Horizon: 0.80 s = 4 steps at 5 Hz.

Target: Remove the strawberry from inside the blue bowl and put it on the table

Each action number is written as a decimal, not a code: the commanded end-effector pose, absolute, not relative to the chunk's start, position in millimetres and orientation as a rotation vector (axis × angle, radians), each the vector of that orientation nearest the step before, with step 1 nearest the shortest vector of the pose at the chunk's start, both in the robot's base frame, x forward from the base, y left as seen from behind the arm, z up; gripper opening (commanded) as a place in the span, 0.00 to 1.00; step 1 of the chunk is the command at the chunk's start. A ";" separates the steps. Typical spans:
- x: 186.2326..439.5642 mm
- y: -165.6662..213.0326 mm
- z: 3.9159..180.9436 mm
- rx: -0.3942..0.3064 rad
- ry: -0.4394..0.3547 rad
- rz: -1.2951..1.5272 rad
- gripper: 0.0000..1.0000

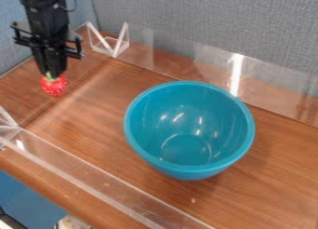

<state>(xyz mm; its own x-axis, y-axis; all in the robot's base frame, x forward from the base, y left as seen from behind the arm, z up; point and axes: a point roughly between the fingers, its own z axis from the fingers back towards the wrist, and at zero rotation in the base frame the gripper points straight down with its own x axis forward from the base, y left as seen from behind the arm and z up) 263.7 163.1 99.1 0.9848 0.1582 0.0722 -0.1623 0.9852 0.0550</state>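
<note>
While the blue bowl (191, 130) sat empty nearest us, we saw the pincer (54, 73) clamped on the strawberry (54, 84), which hung directly beneath it, just above the tabletop (93, 98) at far left.

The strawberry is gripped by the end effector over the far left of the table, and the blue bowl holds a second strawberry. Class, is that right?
Not quite. The camera view shows the blue bowl empty, with no second strawberry. The rest stands: the end effector grips the strawberry over the far left of the table.
</note>
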 end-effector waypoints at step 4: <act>279.1 178.3 127.1 0.065 -0.132 0.148 0.00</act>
<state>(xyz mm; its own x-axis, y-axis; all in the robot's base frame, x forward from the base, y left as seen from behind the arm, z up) 272.8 171.4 106.7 0.9875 0.1409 0.0714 -0.1429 0.9894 0.0244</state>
